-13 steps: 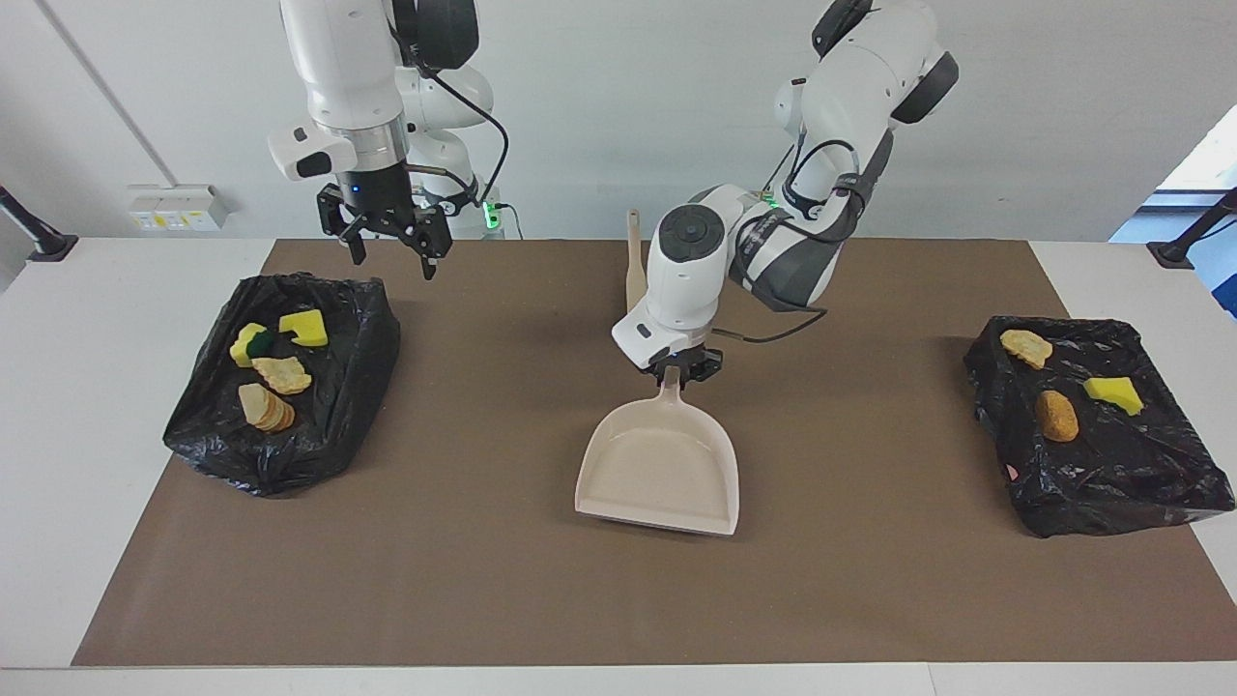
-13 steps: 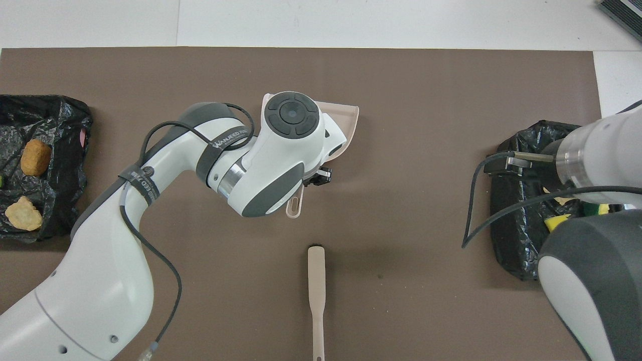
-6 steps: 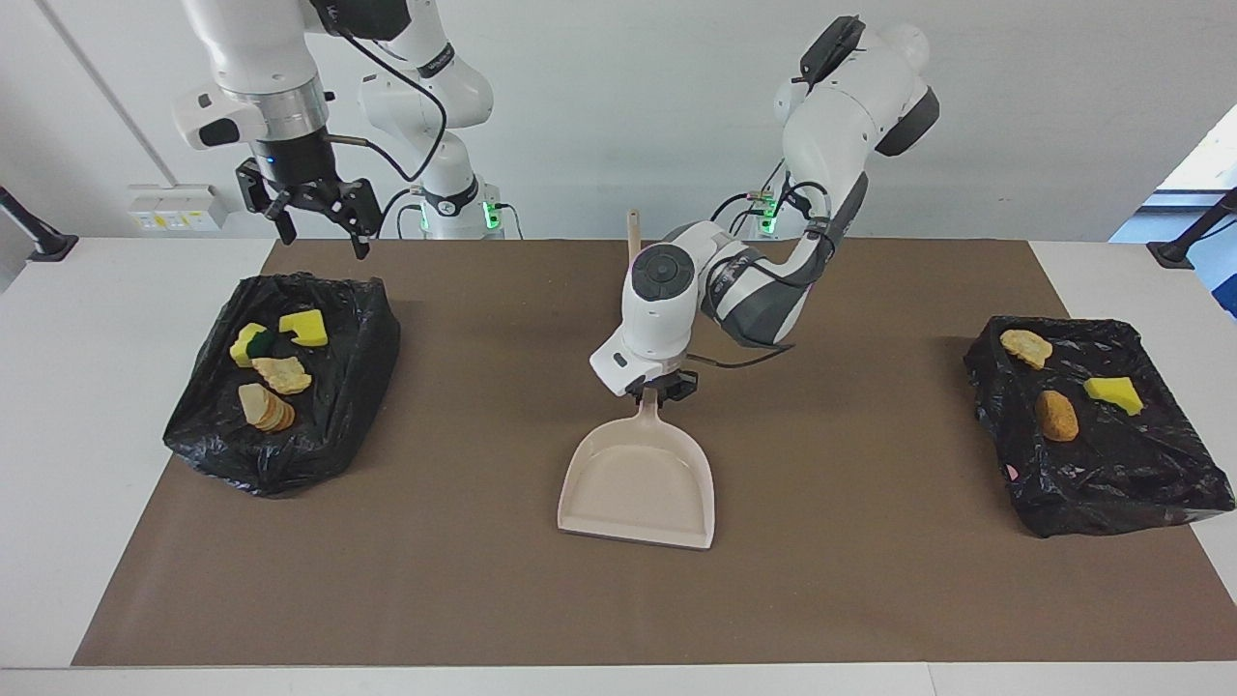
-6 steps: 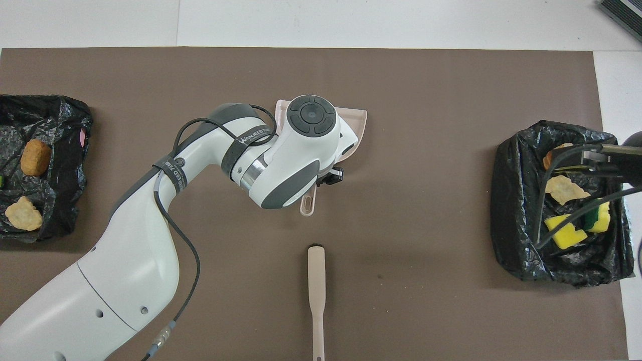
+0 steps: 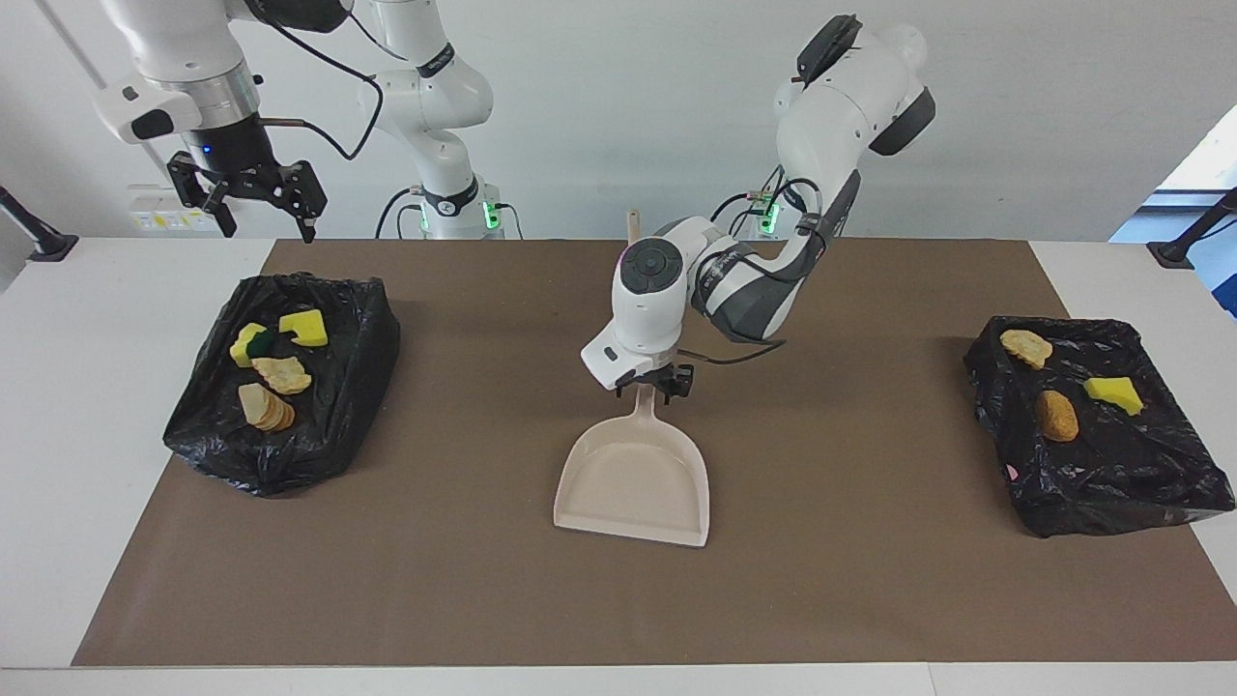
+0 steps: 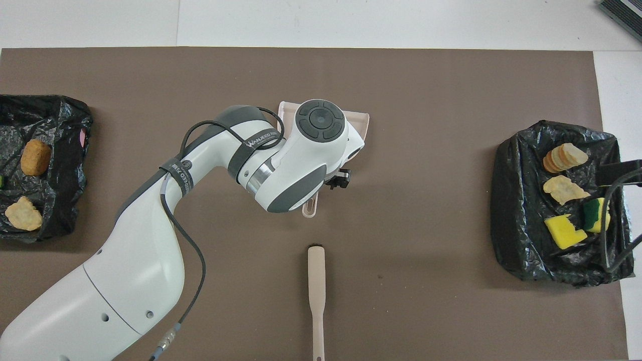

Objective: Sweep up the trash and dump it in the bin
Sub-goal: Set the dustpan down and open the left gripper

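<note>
With all trash [image 5: 271, 372] lying in the black-lined bins [image 5: 343, 425] at both frame edges, sweeping looks finished; left gripper [image 5: 657, 384], fingers spread, straddles the dustpan [image 5: 633, 478] handle at centre; right gripper [image 5: 256, 198] hangs open, upper left.

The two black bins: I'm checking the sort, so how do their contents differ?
The bin at the right arm's end holds four pieces, two yellow sponge wedges and two tan bread chunks. The bin at the left arm's end holds three, one yellow wedge and two golden-brown chunks. Both are lined with black plastic.
</note>
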